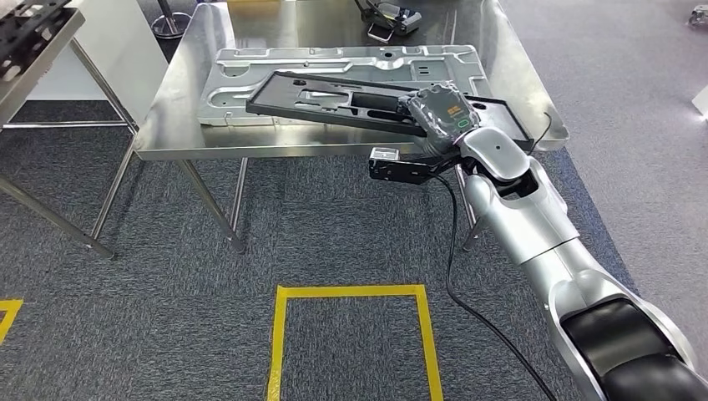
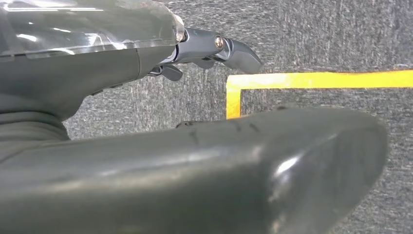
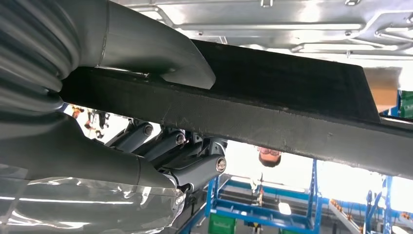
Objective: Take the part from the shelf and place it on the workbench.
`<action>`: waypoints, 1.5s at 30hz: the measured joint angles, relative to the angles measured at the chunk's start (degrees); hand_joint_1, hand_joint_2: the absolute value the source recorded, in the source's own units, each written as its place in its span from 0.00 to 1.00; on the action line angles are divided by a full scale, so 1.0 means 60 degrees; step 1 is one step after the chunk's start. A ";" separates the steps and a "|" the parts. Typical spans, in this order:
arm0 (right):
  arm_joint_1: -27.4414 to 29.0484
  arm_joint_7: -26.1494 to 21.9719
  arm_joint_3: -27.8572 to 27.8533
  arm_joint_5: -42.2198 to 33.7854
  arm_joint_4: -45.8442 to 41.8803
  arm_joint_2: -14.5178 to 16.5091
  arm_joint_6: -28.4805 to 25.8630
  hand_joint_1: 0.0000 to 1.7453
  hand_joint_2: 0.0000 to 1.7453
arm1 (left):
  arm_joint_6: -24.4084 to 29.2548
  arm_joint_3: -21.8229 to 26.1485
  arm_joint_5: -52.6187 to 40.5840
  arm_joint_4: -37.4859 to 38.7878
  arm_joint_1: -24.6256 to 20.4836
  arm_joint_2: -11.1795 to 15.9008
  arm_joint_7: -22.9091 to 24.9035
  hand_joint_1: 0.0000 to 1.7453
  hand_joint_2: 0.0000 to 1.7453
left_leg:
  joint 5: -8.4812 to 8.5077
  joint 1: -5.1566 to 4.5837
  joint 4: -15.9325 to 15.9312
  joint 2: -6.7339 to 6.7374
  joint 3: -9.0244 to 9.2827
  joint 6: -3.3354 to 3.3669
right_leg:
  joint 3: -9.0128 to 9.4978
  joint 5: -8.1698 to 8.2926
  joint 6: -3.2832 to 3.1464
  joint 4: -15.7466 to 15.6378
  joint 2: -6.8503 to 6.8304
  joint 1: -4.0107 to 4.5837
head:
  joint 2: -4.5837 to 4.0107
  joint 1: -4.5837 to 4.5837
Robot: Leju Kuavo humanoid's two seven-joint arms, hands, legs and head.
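From the head view, the right hand (image 1: 441, 117) gripped the near edge of the black part (image 1: 334, 98) — a flat dark frame held tilted above a stamped silver metal panel (image 1: 250, 79) on the steel workbench (image 1: 175, 125). The part stretched away to the left of the hand, its far end held above the panel.

In the left wrist view, the left hand (image 2: 214, 48) hung above grey carpet (image 2: 316, 34) and a yellow floor line (image 2: 316, 79) — fingers loosely curled, nothing between them.

In the right wrist view, the right hand (image 3: 146, 97) pinched the part's edge (image 3: 272, 105), thumb (image 3: 160, 53) on one face, darker fingers (image 3: 195, 165) curled under the other.
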 joint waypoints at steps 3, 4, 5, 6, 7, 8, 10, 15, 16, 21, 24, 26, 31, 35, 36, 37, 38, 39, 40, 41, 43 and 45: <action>-0.0022 -0.0008 0.0063 -0.0047 0.0108 0.0003 -0.0009 1.00 1.00 | 0.0022 0.0017 0.0000 0.0000 0.0024 0.0000 0.0015 0.00 0.00 | 0.1021 0.0015 -0.1180 -0.0001 0.0320 0.0050 | 0.0276 -0.0207 0.0062 0.0005 0.0035 -0.0001 | 0.0000 0.0001; -0.0051 -0.0009 0.0074 -0.0057 0.0137 0.0005 -0.0014 1.00 1.00 | 0.0026 0.0023 0.0001 0.0000 0.0032 0.0000 0.0020 0.00 0.00 | 0.1324 -0.0007 -0.1809 -0.0004 0.0594 0.0092 | 0.0358 -0.0284 0.0105 0.0011 0.0045 0.0016 | 0.0000 0.0002; -0.0089 -0.0010 0.0088 -0.0064 0.0166 0.0006 -0.0021 1.00 1.00 | 0.0030 0.0027 0.0002 0.0000 0.0032 0.0000 0.0026 0.00 0.00 | 0.1491 -0.0029 -0.2293 -0.0003 0.0818 0.0141 | 0.0413 -0.0347 0.0154 0.0012 0.0055 0.0029 | 0.0000 0.0001; -0.0129 -0.0009 0.0102 -0.0067 0.0198 0.0007 -0.0031 1.00 1.00 | 0.0036 0.0031 0.0004 0.0000 0.0033 -0.0001 0.0032 0.00 0.00 | 0.1512 -0.0053 -0.2548 -0.0004 0.0939 0.0182 | 0.0442 -0.0390 0.0205 0.0002 0.0062 0.0043 | 0.0000 0.0002; -0.0170 -0.0008 0.0114 -0.0068 0.0233 0.0007 -0.0048 1.00 1.00 | 0.0043 0.0035 0.0005 0.0000 0.0033 -0.0001 0.0036 0.00 0.00 | 0.1436 -0.0074 -0.2611 -0.0002 0.0992 0.0226 | 0.0458 -0.0399 0.0262 0.0009 0.0068 0.0058 | 0.0000 0.0001; -0.0203 -0.0007 0.0123 -0.0069 0.0265 0.0007 -0.0070 1.00 1.00 | 0.0051 0.0037 0.0006 0.0000 0.0032 -0.0001 0.0039 0.00 0.00 | 0.1401 -0.0073 -0.2654 -0.0001 0.1027 0.0280 | 0.0479 -0.0399 0.0306 0.0009 0.0067 0.0052 | 0.0000 0.0000; -0.0279 -0.0007 0.0129 -0.0072 0.0323 0.0006 -0.0130 1.00 1.00 | 0.0076 0.0049 0.0015 0.0000 0.0045 -0.0004 0.0039 0.00 0.00 | 0.1360 -0.0046 -0.2774 -0.0005 0.1188 0.0397 | 0.0458 -0.0477 0.0389 0.0207 0.0047 0.0028 | 0.0000 0.0001; -0.0484 -0.0033 0.0180 -0.0187 0.0471 -0.0001 -0.0283 1.00 1.00 | 0.0118 0.0096 -0.0014 0.0000 0.0018 -0.0011 0.0039 0.00 0.00 | 0.1170 -0.0037 -0.2881 -0.0025 0.1492 0.0542 | -0.1135 -0.1255 0.0514 0.2594 0.0027 0.0004 | 0.0000 0.0003; -0.0467 -0.0044 0.0186 -0.0237 0.0510 -0.0014 -0.0286 1.00 1.00 | 0.0114 0.0097 -0.0031 0.0000 0.0028 -0.0011 0.0041 0.00 0.00 | 0.1101 -0.0039 -0.2878 -0.0037 0.1575 0.0539 | -0.1310 -0.1093 0.0516 0.2640 0.0026 0.0003 | 0.0000 0.0003; -0.0447 -0.0131 0.0170 -0.0557 0.0588 -0.0178 -0.0308 1.00 1.00 | 0.0084 0.0097 -0.0113 0.0011 0.0060 -0.0037 0.0064 0.00 0.00 | 0.0715 -0.0073 -0.2892 -0.0067 0.2032 0.0400 | -0.0715 0.0640 0.0300 0.0185 -0.0039 0.0106 | 0.0000 0.0001; -0.0397 -0.0158 0.0131 -0.0731 0.0597 -0.0239 -0.0317 1.00 1.00 | 0.0081 0.0100 -0.0134 0.0015 0.0036 -0.0042 0.0090 0.00 0.00 | 0.0597 -0.0088 -0.2892 -0.0056 0.2129 0.0219 | -0.0582 0.0602 0.0090 -0.0015 -0.0018 0.0143 | 0.0000 -0.0011; -0.0391 -0.0159 0.0101 -0.0815 0.0596 -0.0271 -0.0318 1.00 1.00 | 0.0081 0.0100 -0.0155 0.0015 0.0035 -0.0034 0.0097 0.00 0.00 | 0.0474 -0.0084 -0.2503 -0.0050 0.2027 0.0121 | -0.0386 0.0550 -0.0025 -0.0087 -0.0004 0.0080 | 0.0000 -0.0012; -0.0295 -0.0159 0.0081 -0.0964 0.0600 -0.0310 -0.0291 1.00 1.00 | 0.0081 0.0098 -0.0208 0.0015 0.0045 -0.0029 0.0129 0.00 0.00 | -0.0203 -0.0002 -0.0200 -0.0047 0.0425 -0.0040 | 0.0000 0.0187 -0.0106 -0.0127 0.0065 0.0083 | 0.0000 -0.0012; -0.0237 -0.0137 0.0081 -0.1030 0.0601 -0.0330 -0.0286 1.00 1.00 | 0.0093 0.0102 -0.0254 0.0015 0.0079 -0.0020 0.0144 0.00 0.00 | 0.1375 -0.0066 -0.2288 -0.0048 0.0827 0.0159 | 0.0447 -0.0158 -0.0051 -0.0134 0.0097 0.0110 | 0.0000 -0.0012; -0.0236 -0.0122 0.0081 -0.1053 0.0600 -0.0342 -0.0287 1.00 1.00 | 0.0098 0.0102 -0.0268 0.0015 0.0076 -0.0014 0.0148 0.00 0.00 | 0.1581 -0.0106 -0.2685 -0.0043 0.0957 0.0222 | 0.0502 -0.0221 -0.0010 -0.0147 0.0106 0.0106 | 0.0000 -0.0013; -0.0219 -0.0104 0.0080 -0.1072 0.0599 -0.0363 -0.0288 1.00 1.00 | 0.0105 0.0103 -0.0279 0.0015 0.0075 -0.0006 0.0151 0.00 0.00 | 0.1632 -0.0143 -0.2891 -0.0040 0.1026 0.0278 | 0.0542 -0.0260 0.0043 -0.0138 0.0110 0.0098 | 0.0000 -0.0013; -0.0202 -0.0086 0.0077 -0.1087 0.0596 -0.0389 -0.0290 1.00 1.00 | 0.0109 0.0104 -0.0285 0.0015 0.0073 0.0000 0.0157 0.00 0.00 | 0.1563 -0.0166 -0.2939 -0.0035 0.1084 0.0322 | 0.0581 -0.0270 0.0104 -0.0134 0.0115 0.0096 | 0.0000 -0.0011; -0.0182 -0.0073 0.0070 -0.1094 0.0578 -0.0416 -0.0292 1.00 1.00 | 0.0115 0.0104 -0.0286 0.0015 0.0074 0.0001 0.0159 0.00 0.00 | 0.1574 -0.0161 -0.3014 -0.0032 0.1185 0.0367 | 0.0603 -0.0286 0.0159 -0.0112 0.0116 0.0092 | 0.0000 -0.0015; -0.0164 -0.0062 0.0059 -0.1098 0.0559 -0.0442 -0.0296 1.00 1.00 | 0.0120 0.0105 -0.0285 0.0015 0.0080 0.0002 0.0161 0.00 0.00 | 0.1570 -0.0145 -0.3104 -0.0035 0.1295 0.0406 | 0.0608 -0.0295 0.0204 -0.0008 0.0103 0.0088 | 0.0000 -0.0014; -0.0181 -0.0058 0.0049 -0.1107 0.0539 -0.0464 -0.0301 1.00 1.00 | 0.0126 0.0106 -0.0282 0.0015 0.0080 0.0002 0.0164 0.00 0.00 | 0.1557 -0.0119 -0.3174 -0.0036 0.1416 0.0441 | 0.0505 -0.0333 0.0242 0.0218 0.0092 0.0085 | 0.0000 -0.0015; -0.0230 -0.0059 0.0037 -0.1121 0.0518 -0.0505 -0.0306 1.00 1.00 | 0.0135 0.0108 -0.0274 0.0015 0.0048 -0.0003 0.0166 0.00 0.00 | 0.1487 -0.0082 -0.3273 -0.0042 0.1613 0.0481 | -0.0080 -0.0593 0.0323 0.1196 0.0070 0.0050 | 0.0000 -0.0015; -0.0218 -0.0059 0.0038 -0.1128 0.0523 -0.0536 -0.0305 1.00 1.00 | 0.0139 0.0113 -0.0261 0.0015 0.0031 -0.0012 0.0174 0.00 0.00 | 0.1336 -0.0064 -0.3278 -0.0057 0.1771 0.0486 | -0.0892 -0.0988 0.0392 0.2253 0.0061 -0.0008 | 0.0000 -0.0016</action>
